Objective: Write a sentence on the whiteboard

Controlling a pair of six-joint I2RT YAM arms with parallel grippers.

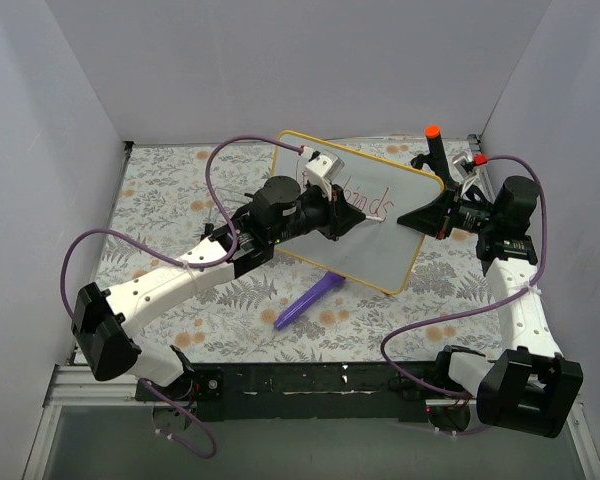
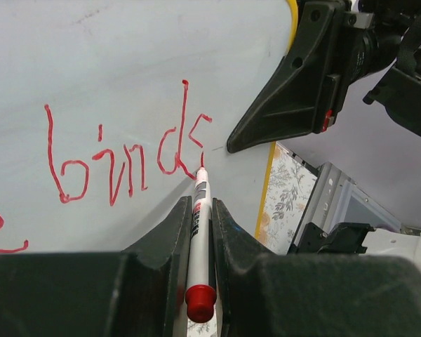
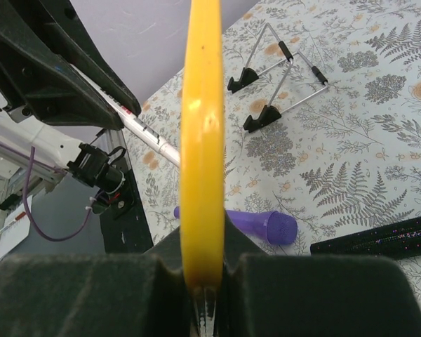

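The overhead view is bright, with even, diffuse light from above. The whiteboard (image 1: 380, 245) throws only a soft shadow onto the floral tabletop (image 1: 180, 190) toward 6 o'clock and shows no glare. The walls lean outward at the edges.

In the left wrist view the sentence (image 2: 119, 165) is sharp on a greyish-looking board. The left gripper (image 2: 200, 205) and the cap of the marker (image 2: 198, 239) at 6 o'clock are dark and blurred.

In the right wrist view the board's yellow frame (image 3: 202, 140) is soft, with a pale highlight toward 12 o'clock. The right gripper (image 3: 203, 281) at 6 o'clock is out of focus, and the tabletop at 3 o'clock is crisp.
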